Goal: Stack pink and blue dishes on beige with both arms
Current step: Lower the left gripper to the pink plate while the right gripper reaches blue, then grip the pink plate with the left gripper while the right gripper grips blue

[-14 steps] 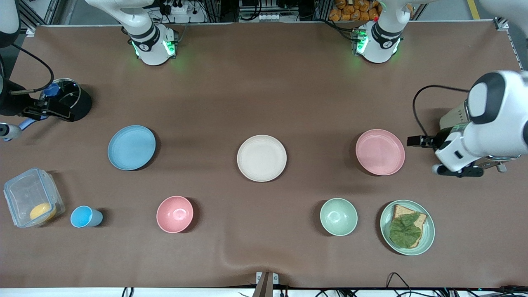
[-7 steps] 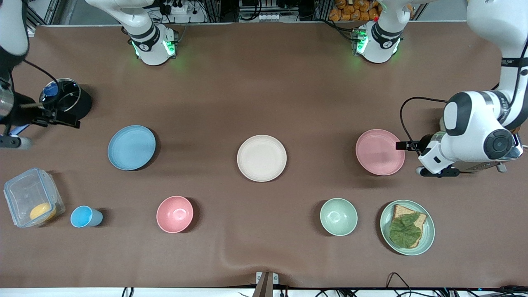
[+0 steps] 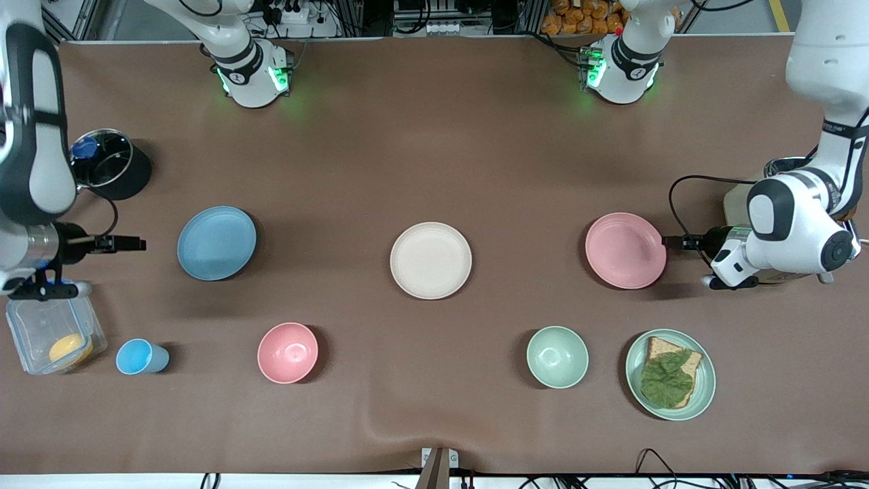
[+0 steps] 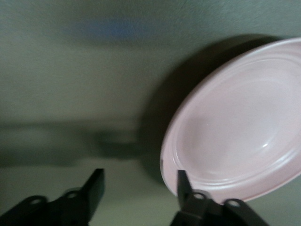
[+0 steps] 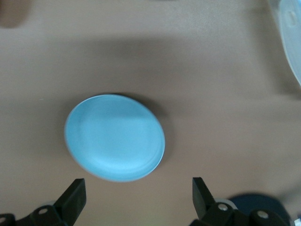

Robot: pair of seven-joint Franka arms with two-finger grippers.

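Note:
Three equal plates lie in a row across the table: the light blue plate [image 3: 216,243] toward the right arm's end, the beige plate [image 3: 430,260] in the middle, the pink plate [image 3: 625,250] toward the left arm's end. My left gripper [image 3: 671,240] is open just off the pink plate's rim. In the left wrist view the pink plate [image 4: 240,136] fills one side and one finger of my left gripper [image 4: 139,186] overlaps its edge. My right gripper [image 3: 134,243] is open a short way from the blue plate [image 5: 115,137], which shows just ahead of its fingers [image 5: 138,193].
A pink bowl [image 3: 287,352], a green bowl [image 3: 557,356], a blue cup [image 3: 139,357] and a green plate [image 3: 708,380] with bread and a leaf lie nearer the front camera. A clear box [image 3: 51,333] and a black pot [image 3: 108,163] flank the right arm.
My right gripper has swung from beside the black pot down toward the blue plate. My left arm has turned and its gripper has closed in on the pink plate's rim. No plate has moved.

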